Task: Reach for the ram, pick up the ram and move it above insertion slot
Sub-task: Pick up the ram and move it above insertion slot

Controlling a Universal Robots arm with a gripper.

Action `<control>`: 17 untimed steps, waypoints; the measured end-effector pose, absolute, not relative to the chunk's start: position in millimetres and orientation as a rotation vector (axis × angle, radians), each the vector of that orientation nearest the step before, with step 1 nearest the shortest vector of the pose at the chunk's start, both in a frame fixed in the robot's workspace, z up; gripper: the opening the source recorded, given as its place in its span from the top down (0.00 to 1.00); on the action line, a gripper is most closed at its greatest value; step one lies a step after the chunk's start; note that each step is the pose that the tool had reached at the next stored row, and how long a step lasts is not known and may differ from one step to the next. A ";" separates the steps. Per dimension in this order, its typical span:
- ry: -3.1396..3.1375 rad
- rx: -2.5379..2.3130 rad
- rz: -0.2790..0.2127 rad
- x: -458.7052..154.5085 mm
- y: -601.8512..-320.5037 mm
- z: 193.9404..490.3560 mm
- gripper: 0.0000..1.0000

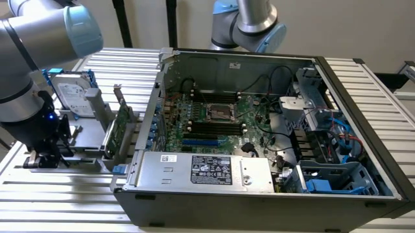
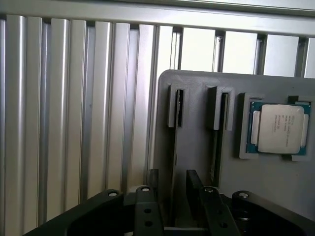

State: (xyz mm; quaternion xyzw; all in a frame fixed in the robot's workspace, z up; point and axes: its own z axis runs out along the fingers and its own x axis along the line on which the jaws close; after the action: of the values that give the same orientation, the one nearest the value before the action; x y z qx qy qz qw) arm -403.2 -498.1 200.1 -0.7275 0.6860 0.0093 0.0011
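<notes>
The gripper (image 2: 173, 183) is low over the holder (image 2: 197, 147), fingers (image 2: 153, 189) spread apart with one on each side of the ram (image 2: 178, 108), not closed on it. The ram stands on edge in its groove, near the holder's edge that borders bare bench (image 2: 74, 98). I judge this the end of the reach, with the pick-up not yet made. A good grip calls for the fingers to be centred on the thin edge and square to it, and for a straight lift, since the groove ends clasp the stick.

Just beside the ram, a second stick (image 2: 225, 110) stands in a parallel groove. Beyond that, a CPU (image 2: 280, 128) lies flat in a square pocket.

In the exterior view the holder sits toward the bench's edge on that view's left and also carries an upright card (image 1: 116, 128) and a hard drive (image 1: 73, 92). Beside it the open case (image 1: 259, 211) holds a power supply (image 1: 201, 170) at its near side, then the motherboard (image 1: 220, 114) with long dark slots (image 1: 217, 128), which look empty.
</notes>
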 end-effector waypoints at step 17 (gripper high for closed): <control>2.157 -2.287 0.037 -403.0 -495.2 195.9 0.65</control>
State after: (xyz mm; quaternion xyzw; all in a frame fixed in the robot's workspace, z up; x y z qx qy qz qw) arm -403.0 -495.2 195.9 -0.7274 0.6862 0.0118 -0.0014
